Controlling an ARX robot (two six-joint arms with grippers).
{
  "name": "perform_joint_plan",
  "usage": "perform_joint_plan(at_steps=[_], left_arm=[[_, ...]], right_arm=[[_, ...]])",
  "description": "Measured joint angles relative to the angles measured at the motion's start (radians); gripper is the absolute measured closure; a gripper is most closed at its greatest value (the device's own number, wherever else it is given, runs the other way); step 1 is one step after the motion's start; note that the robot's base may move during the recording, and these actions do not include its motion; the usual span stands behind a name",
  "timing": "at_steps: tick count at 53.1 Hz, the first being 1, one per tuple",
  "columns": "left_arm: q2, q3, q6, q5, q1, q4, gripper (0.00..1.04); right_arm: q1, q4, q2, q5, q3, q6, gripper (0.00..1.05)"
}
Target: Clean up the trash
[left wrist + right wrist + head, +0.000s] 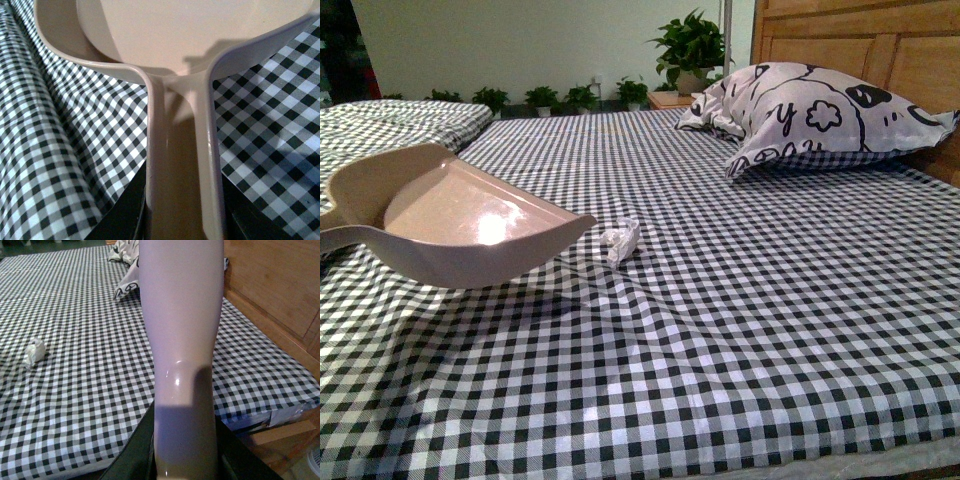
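Note:
The trash (621, 238), a small crumpled white paper wad, lies on the checked bed sheet just right of the dustpan's lip; it also shows in the right wrist view (34, 352). The pink dustpan (450, 215) hovers tilted over the sheet at the left. My left gripper (182, 220) is shut on the dustpan's handle (181, 150); its body is out of the front view. My right gripper (186, 460) is shut on the pale brush handle (182, 340), out of the front view; the bristles are hidden.
A large white pillow with black drawings (820, 115) lies at the back right against the wooden headboard (880, 45). Potted plants (692, 45) stand behind the bed. The bed's side edge and wooden frame (280, 432) show in the right wrist view.

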Motion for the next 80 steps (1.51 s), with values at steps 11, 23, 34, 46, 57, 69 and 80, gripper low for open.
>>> perform_joint_plan(at_steps=[11,23,34,46,57,69,80], left_arm=[[0.140,0.095,0.018,0.001,-0.035,0.010,0.78],[0.219,0.146,0.026,0.025,-0.049,0.003,0.78],[0.232,0.162,0.038,0.076,-0.063,-0.048,0.78],[0.256,0.171,0.068,0.082,-0.063,-0.091,0.78],[0.277,0.203,0.079,0.082,-0.063,-0.103,0.78],[0.308,0.212,0.100,0.078,-0.063,-0.124,0.78],[0.323,0.212,0.103,0.079,-0.060,-0.124,0.78]], right_arm=[[0.000,0.000,0.000,0.000,0.000,0.000,0.85],[0.000,0.000,0.000,0.000,0.000,0.000,0.85],[0.000,0.000,0.000,0.000,0.000,0.000,0.85],[0.000,0.000,0.000,0.000,0.000,0.000,0.85],[0.000,0.000,0.000,0.000,0.000,0.000,0.85],[0.000,0.000,0.000,0.000,0.000,0.000,0.85],[0.000,0.000,0.000,0.000,0.000,0.000,0.85]])
